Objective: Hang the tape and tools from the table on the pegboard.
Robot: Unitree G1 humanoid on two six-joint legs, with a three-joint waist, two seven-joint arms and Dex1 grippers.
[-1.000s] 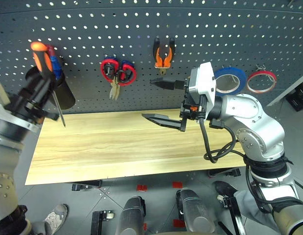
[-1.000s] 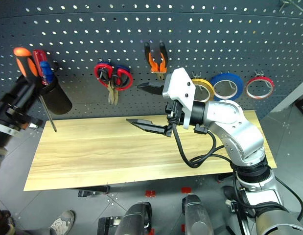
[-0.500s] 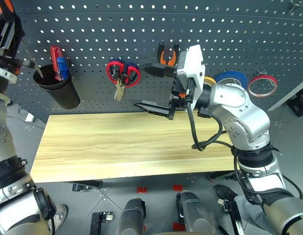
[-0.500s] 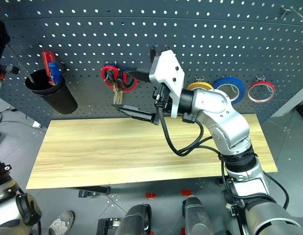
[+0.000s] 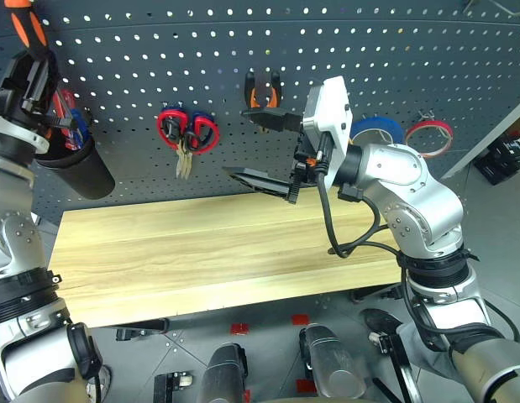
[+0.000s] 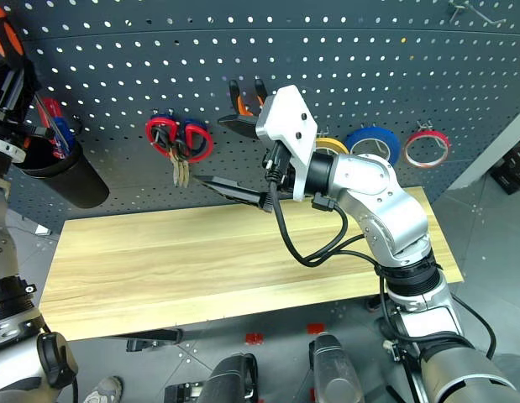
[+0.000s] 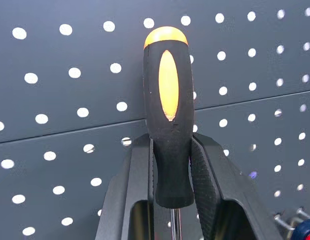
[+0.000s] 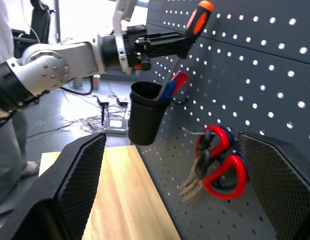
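Note:
My left gripper [image 5: 31,74] is shut on the orange-black handle of the screwdriver [image 7: 167,115], close to the dark grey pegboard [image 5: 159,67]. It holds the screwdriver upright above a black cup [image 5: 70,168], shaft slanting down toward the cup's mouth. My right gripper [image 5: 255,151] is open and holds nothing, over the back of the wooden table [image 5: 201,252], just left of the hanging orange-handled pliers [image 5: 261,92]. The tan tape [image 6: 331,144] hangs on the board, partly hidden behind my right arm.
Red-handled scissors [image 5: 186,133] hang between the cup and the pliers. A blue roll [image 5: 379,130] and a thin red roll [image 5: 428,134] hang at the right. The cup holds red- and blue-handled tools. A person [image 8: 9,150] stands beyond the table's left end.
The camera has shifted. My left arm has lifted the screwdriver from beside the cup to above it, nearer the board. The right gripper has stayed open and roughly in place.

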